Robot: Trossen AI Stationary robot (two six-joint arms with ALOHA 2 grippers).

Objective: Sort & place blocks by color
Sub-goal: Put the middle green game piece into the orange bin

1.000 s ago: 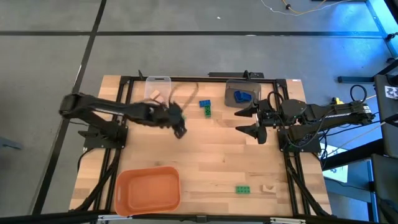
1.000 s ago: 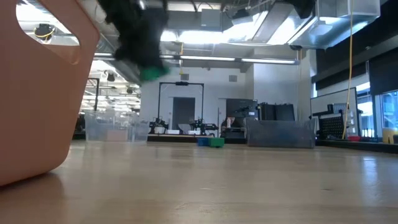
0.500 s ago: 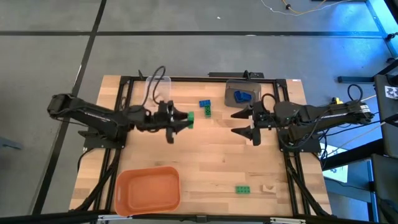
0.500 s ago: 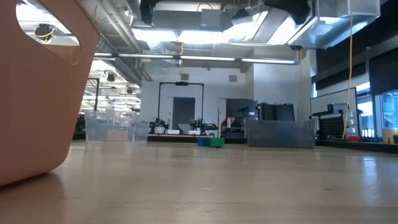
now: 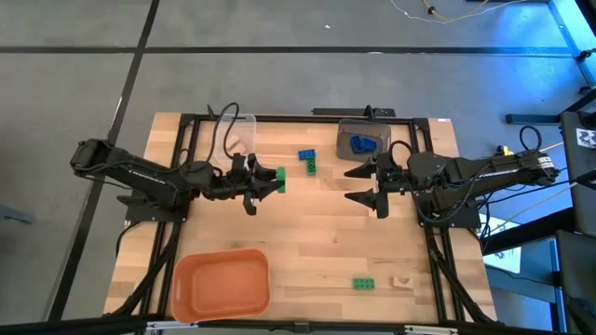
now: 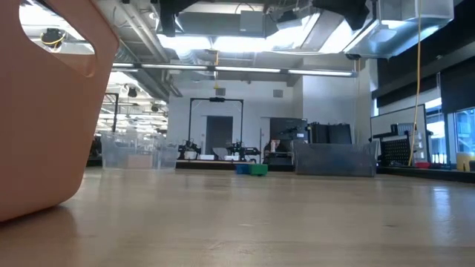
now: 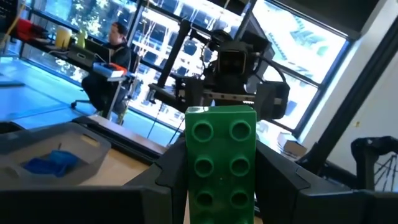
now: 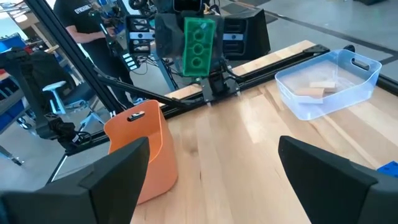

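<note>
My left gripper (image 5: 268, 179) is over the table's middle left, shut on a green studded block (image 5: 277, 176) (image 7: 221, 158); the right wrist view shows that block (image 8: 198, 45) in it too. My right gripper (image 5: 373, 186) hovers open at the table's right, facing the left one. A blue block (image 5: 306, 155) and a green block (image 5: 311, 167) lie on the wood near the far edge, seen also as a blue and green pair (image 6: 252, 169) in the low view. Another green block (image 5: 363, 283) and a tan block (image 5: 402, 280) lie near the near edge. My left gripper pinches the green block by its two long sides (image 7: 194, 186), one finger (image 7: 165, 180) on each side. The fingers lie level, coming from the table's left. The block is lifted clear and sticks out past the fingertips toward the right, studded face toward the wrist camera.
A clear bin (image 5: 237, 130) (image 8: 329, 87) holding tan pieces and a grey bin (image 5: 363, 140) (image 7: 53, 158) holding blue pieces stand at the far edge. An orange bin (image 5: 222, 282) (image 8: 140, 149) sits at the near left corner. A person sits in the room beyond.
My left gripper has risen from the table with the green block and tipped from pointing down to level, pointing toward the table's right. The block, low under it a second ago, is now lifted clear. My right gripper has shifted slightly toward the left.
</note>
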